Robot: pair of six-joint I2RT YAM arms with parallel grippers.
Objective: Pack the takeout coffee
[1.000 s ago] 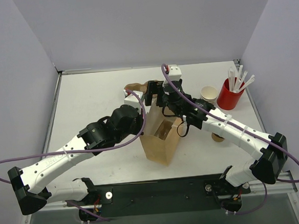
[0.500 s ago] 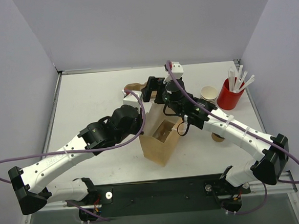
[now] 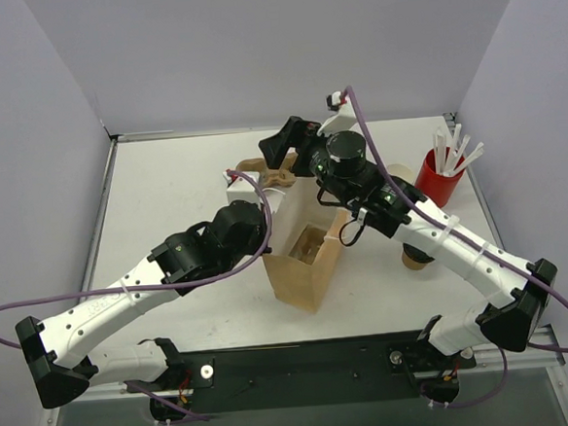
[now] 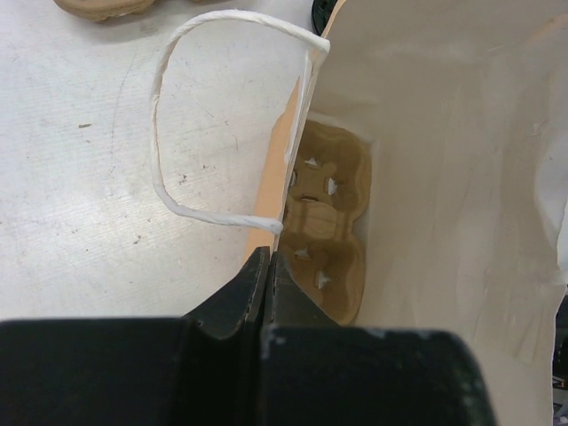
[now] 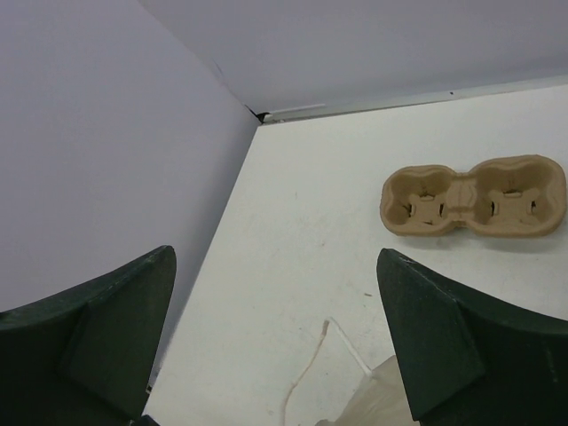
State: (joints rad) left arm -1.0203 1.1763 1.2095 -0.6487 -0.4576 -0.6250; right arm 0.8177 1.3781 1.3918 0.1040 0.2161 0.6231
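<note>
The left gripper (image 4: 269, 259) pinched the rim of the paper bag (image 4: 426, 133) mid-table, a cup carrier (image 4: 327, 222) inside. The right gripper (image 5: 275, 266) gaped empty near the far edge. The coffee (image 3: 414, 258) stood toward the right edge, half under the right arm

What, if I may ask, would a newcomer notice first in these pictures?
The open brown paper bag stands mid-table, its rim pinched by the left gripper, with a pulp cup carrier lying at its bottom. Behind it, the right gripper hangs wide open over the far tabletop, near a second carrier.
</note>
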